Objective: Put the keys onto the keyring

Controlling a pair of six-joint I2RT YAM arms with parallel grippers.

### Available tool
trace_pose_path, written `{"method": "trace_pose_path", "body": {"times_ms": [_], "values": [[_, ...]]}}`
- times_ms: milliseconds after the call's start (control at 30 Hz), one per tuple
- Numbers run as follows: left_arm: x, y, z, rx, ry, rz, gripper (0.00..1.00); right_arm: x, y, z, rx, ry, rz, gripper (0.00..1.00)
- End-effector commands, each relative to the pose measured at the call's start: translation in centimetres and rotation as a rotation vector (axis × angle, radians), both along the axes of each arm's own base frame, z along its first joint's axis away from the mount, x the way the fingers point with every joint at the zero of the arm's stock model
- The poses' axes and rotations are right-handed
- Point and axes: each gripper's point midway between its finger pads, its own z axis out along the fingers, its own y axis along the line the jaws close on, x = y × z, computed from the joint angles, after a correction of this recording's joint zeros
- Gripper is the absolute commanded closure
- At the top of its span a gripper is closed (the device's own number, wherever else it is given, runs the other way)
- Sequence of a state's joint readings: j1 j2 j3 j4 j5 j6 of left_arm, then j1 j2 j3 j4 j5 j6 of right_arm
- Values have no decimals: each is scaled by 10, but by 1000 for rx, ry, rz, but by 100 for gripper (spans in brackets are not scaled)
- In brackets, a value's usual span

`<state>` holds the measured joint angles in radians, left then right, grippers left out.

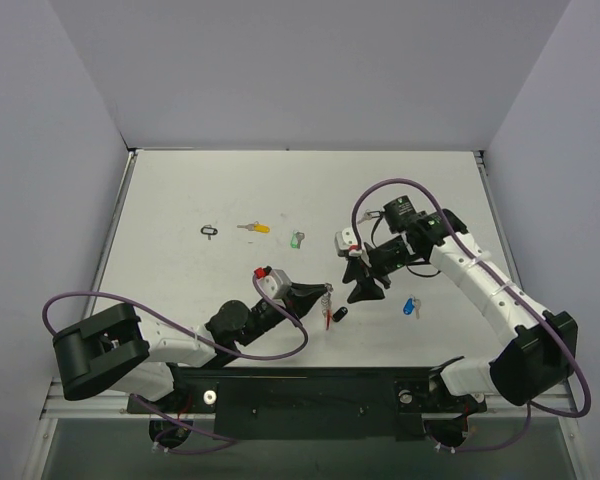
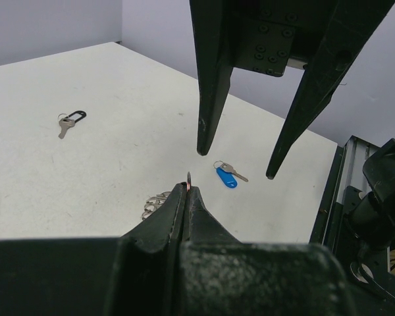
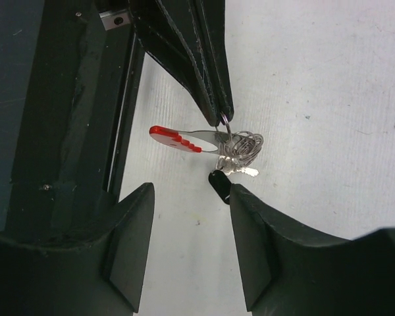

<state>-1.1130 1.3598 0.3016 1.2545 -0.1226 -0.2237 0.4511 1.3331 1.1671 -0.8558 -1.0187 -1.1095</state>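
Note:
My left gripper (image 1: 325,292) is shut on the keyring's silver ring (image 2: 188,179). The ring (image 3: 225,122) hangs from its fingertips, with the red tag (image 3: 174,139) and the beaded chain (image 3: 245,146) hanging above the table; a black-tagged key (image 3: 218,183) is at the chain. My right gripper (image 1: 366,285) is open and empty, just right of the keyring, its tips (image 3: 191,191) over the table beside the black tag. A blue-tagged key (image 1: 411,307) lies to the right, a green one (image 1: 296,240) and a yellow one (image 1: 255,228) farther back.
A key on a small black loop tag (image 1: 210,231) lies at the far left, and another shows in the left wrist view (image 2: 71,120). The black rail of the arm mount (image 1: 310,385) runs along the near table edge. Grey walls enclose the table.

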Motion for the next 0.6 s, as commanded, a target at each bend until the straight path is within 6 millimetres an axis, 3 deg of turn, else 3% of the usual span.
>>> {"method": "trace_pose_path", "body": {"times_ms": [0, 567], "values": [[-5, 1, 43, -150, -83, -15, 100, -8, 14, 9, 51, 45, 53, 56], [-7, -5, 50, -183, -101, -44, 100, -2, 27, -2, 18, 106, 74, 62]]}}
